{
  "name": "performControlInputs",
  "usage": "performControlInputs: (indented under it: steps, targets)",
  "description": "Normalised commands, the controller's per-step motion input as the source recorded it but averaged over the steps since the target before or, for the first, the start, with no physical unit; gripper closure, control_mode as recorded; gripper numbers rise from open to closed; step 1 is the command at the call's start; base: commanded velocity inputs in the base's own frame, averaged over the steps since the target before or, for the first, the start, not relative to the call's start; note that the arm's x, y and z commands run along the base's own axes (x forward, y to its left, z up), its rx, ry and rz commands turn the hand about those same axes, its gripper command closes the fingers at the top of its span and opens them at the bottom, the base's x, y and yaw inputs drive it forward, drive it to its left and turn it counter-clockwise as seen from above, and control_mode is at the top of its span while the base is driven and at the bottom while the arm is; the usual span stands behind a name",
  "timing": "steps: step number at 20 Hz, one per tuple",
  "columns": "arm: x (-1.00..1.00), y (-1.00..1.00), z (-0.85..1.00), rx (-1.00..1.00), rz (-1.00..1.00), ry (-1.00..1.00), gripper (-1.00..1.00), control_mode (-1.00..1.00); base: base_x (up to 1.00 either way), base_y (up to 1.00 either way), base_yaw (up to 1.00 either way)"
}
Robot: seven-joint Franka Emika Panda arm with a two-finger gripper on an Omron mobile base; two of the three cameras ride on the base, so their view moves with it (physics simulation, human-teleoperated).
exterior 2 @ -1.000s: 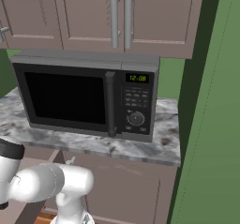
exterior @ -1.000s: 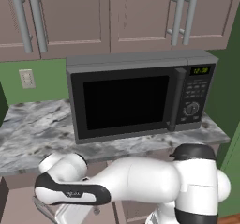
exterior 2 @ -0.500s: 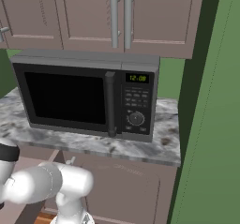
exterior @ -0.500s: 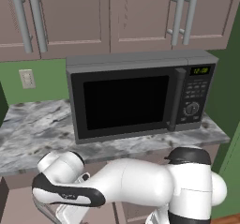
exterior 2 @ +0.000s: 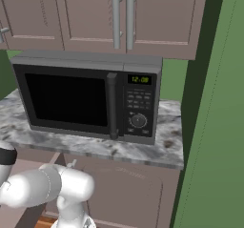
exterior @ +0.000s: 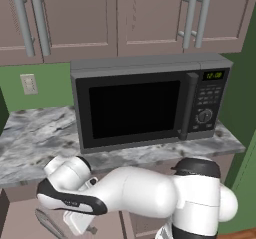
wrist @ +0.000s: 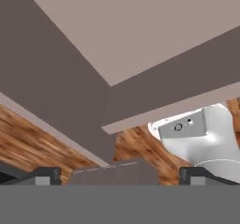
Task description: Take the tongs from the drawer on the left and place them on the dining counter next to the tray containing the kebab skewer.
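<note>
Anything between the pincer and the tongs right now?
Nothing visible. In the left base view the slim grey tongs lie in the open drawer, just beside the lowered hand, with no object between them. The pincer is open.

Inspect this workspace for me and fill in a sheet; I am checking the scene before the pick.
surface: marble counter carries a black microwave
job's things: slim grey tongs lie low at the left, seemingly in the open drawer; not held
clutter: nothing seen
grippers: gripper open, fingertips wide apart, low beside the tongs, holding nothing
cables: nothing seen
surroundings: upper cabinets with vertical bar handles, wall outlet, green wall, wooden floor
</note>
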Motion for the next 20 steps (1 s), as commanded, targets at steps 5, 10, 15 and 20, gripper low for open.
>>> performControlInputs:
  steps: [5, 10, 15, 20]
  targets:
    - [0.21, 0.00, -0.26, 0.00, 0.00, -0.14, -1.00, -1.00, 0.00, 0.00, 0.00]
    - [0.11, 0.00, -0.35, 0.01, 0.02, -0.16, -1.00, -1.00, 0.00, 0.00, 0.00]
    - [0.18, 0.00, -0.19, 0.09, 0.02, -0.12, -1.00, -1.00, 0.00, 0.00, 0.00]
    - [0.26, 0.00, -0.05, 0.21, 0.00, -0.07, -1.00, -1.00, 0.00, 0.00, 0.00]
